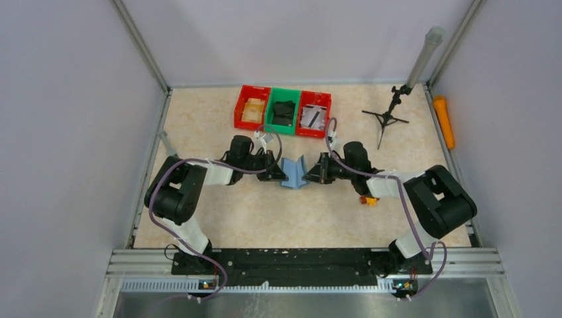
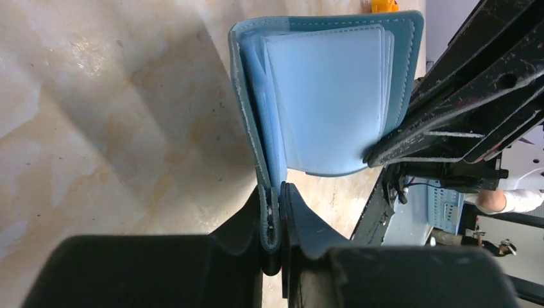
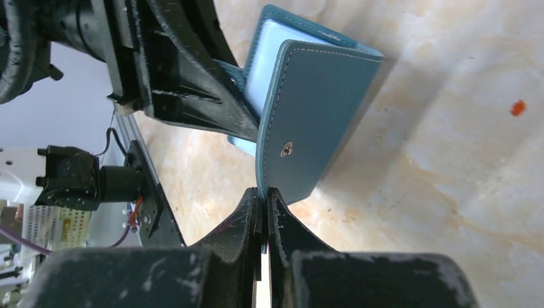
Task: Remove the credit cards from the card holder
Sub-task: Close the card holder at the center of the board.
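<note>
Black arms [image 1: 173, 192], white links [image 1: 219, 173], purple-grey cables [image 1: 402, 199], scuffed left gripper [image 2: 274, 192], right gripper [image 3: 264, 192]

The left gripper [image 2: 274, 208] pinches the near edge of the card holder [image 2: 327, 96], which stands open ahead of its fingers, the right gripper [image 2: 385, 149] at its far flap.

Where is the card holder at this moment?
In the top view the card holder stands open at mid-table, on the near side of the green bin, pinched on each side by the jaws of both arms.
</note>
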You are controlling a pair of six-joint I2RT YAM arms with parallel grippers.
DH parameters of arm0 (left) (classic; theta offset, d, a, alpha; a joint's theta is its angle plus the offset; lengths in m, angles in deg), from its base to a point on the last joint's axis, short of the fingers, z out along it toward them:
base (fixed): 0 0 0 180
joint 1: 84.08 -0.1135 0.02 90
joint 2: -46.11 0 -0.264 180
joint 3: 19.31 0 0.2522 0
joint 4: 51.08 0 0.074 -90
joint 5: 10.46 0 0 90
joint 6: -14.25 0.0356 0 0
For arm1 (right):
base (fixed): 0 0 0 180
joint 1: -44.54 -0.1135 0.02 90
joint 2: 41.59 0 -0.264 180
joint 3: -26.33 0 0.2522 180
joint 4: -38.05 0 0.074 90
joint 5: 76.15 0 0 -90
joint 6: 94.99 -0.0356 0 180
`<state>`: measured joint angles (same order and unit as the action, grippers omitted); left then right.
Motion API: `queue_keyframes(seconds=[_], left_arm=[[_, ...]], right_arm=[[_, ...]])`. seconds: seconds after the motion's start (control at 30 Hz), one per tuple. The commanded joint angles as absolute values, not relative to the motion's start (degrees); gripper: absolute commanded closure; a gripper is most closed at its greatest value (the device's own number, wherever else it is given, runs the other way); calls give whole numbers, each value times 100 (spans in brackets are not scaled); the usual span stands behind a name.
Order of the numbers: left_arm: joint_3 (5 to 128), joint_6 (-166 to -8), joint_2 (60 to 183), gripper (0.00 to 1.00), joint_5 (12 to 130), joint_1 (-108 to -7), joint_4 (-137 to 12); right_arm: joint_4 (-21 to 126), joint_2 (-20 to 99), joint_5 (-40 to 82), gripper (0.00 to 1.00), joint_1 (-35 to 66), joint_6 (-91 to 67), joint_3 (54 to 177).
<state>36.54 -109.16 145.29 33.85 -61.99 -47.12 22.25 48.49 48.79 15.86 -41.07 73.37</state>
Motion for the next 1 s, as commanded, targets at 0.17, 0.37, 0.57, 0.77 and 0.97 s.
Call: queue_keyframes(seconds=[0.17,0.37,0.57,0.77,0.97], left_arm=[[3615,-10946,14606,94,3156,-6176,-4216],[3658,-10831,14562,95,3254,-6115,-4391],[3672,-10829,14565,96,3195,-6064,-4370],[3662,-11034,14636,96,2789,-5957,-3953],[3765,-10927,14666,96,2767,-5808,-4079]], right_arm=[[1463,5394,5296,100,1305,-4081,7532],[1452,5430,5268,82,1290,-4098,7536],[1811,5314,4941,91,1288,-3923,7557],[1595,5695,5195,92,1290,-4125,7654],[2216,5905,4914,90,1290,-3963,7892]])
